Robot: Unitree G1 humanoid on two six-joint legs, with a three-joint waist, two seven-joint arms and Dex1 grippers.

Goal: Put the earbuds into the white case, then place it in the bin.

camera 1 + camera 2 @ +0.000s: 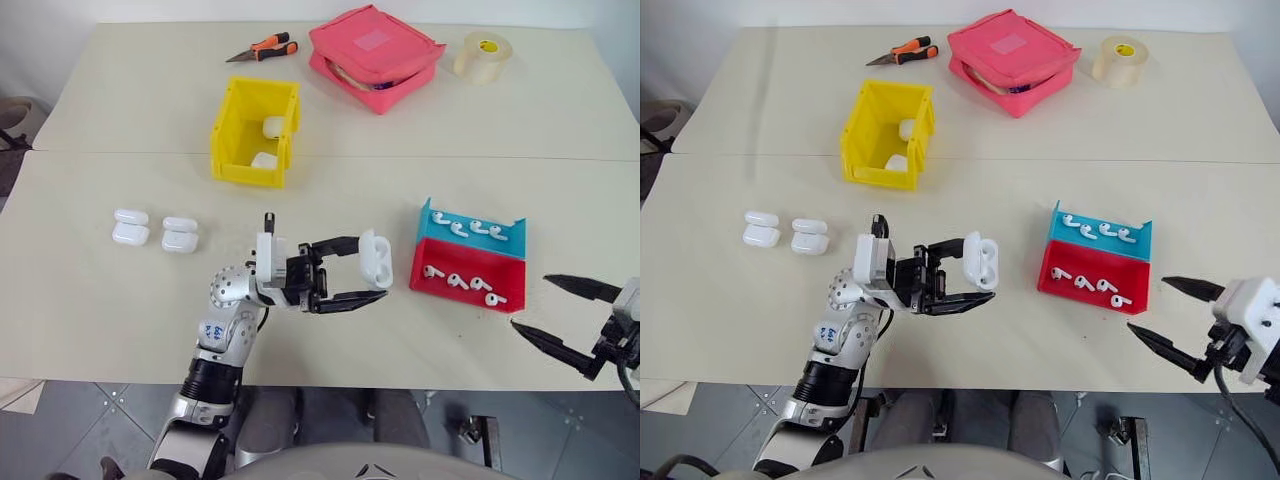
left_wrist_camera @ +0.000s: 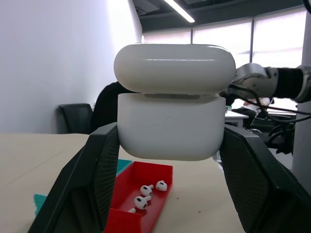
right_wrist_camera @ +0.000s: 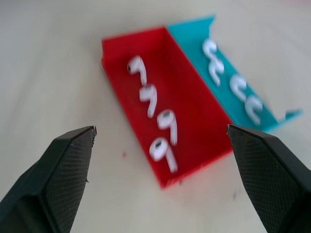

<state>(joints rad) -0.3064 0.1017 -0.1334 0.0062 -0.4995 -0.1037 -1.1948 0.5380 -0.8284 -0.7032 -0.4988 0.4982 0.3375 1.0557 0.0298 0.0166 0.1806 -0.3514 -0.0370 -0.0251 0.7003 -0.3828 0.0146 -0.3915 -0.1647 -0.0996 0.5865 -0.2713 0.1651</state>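
Observation:
My left gripper [image 1: 372, 268] is shut on a white case [image 1: 376, 257], which it holds above the table's middle, pointing toward the tray. In the left wrist view the case [image 2: 170, 116] sits upright between the two fingers, lid on top. Several earbuds [image 1: 458, 283] lie in a low red-and-blue tray [image 1: 440, 262] just right of the held case. My right gripper [image 1: 531, 301] stands open right of the tray, near the table's front edge, with nothing between its fingers; in its wrist view the earbuds [image 3: 165, 119] lie ahead. The yellow bin [image 1: 250, 172] stands farther back and holds two white cases [image 1: 265, 159].
Two more white cases [image 1: 131, 227] [image 1: 180, 234] lie on the table at the left. A pink zipped pouch [image 1: 375, 55], a tape roll [image 1: 483, 55] and orange-handled pliers [image 1: 262, 49] lie along the far edge.

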